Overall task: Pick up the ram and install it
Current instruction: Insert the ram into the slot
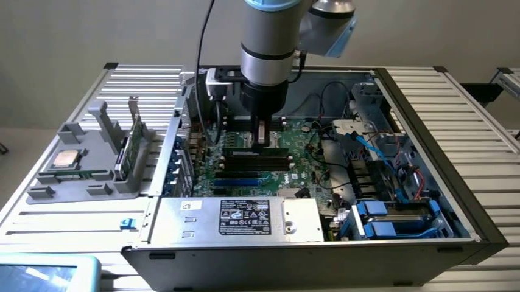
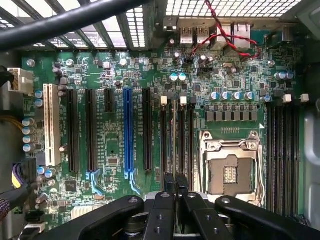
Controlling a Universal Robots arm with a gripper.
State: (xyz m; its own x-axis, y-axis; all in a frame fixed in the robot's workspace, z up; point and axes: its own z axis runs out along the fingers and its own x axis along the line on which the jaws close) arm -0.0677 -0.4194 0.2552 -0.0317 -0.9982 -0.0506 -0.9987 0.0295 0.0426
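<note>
The long, thin green ram stick could not be picked out with certainty. It was judged to sit edge-on among the black memory slots directly beneath the fingertips. The black gripper was seen with its jaws drawn almost together, a stance suited to pinching or pressing so thin a board along a slot. An empty silver processor socket was noted just beside the jaws, and a blue expansion slot on the other side. Red-and-black twisted wires lay well beyond, and nothing was seen to bar the slots.
</note>
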